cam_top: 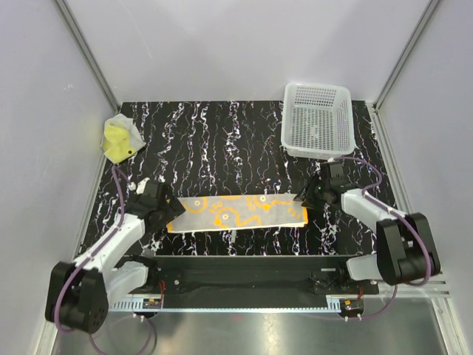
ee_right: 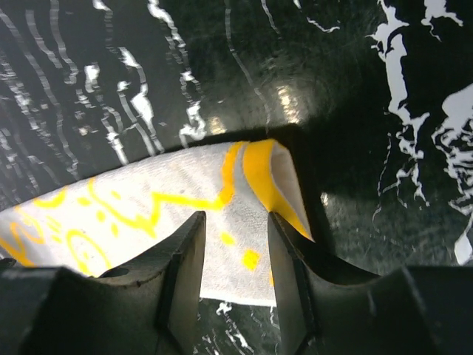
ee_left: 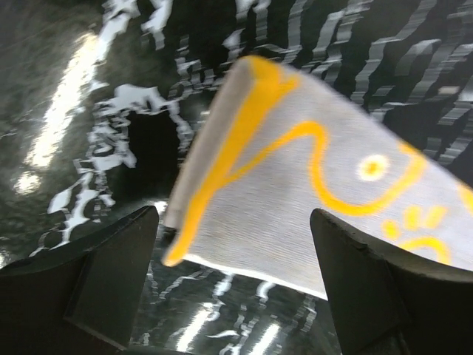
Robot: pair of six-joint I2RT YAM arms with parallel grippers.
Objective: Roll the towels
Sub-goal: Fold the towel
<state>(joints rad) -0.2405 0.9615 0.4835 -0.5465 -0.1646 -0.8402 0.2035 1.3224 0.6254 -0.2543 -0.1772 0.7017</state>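
Observation:
The orange towel lies as a long folded strip near the front of the black marbled table, pale side up with orange squiggles. My left gripper stands open at its left end; in the left wrist view that end sits between the wide-apart fingers of the gripper. My right gripper is over the strip's right end. In the right wrist view its jaws stand partly apart over the towel, whose end edge curls up beside one finger. The yellow towel lies crumpled at the far left.
A white perforated basket stands at the back right corner of the table. Pale walls close in the left, right and back sides. Both arm bases sit along the near edge.

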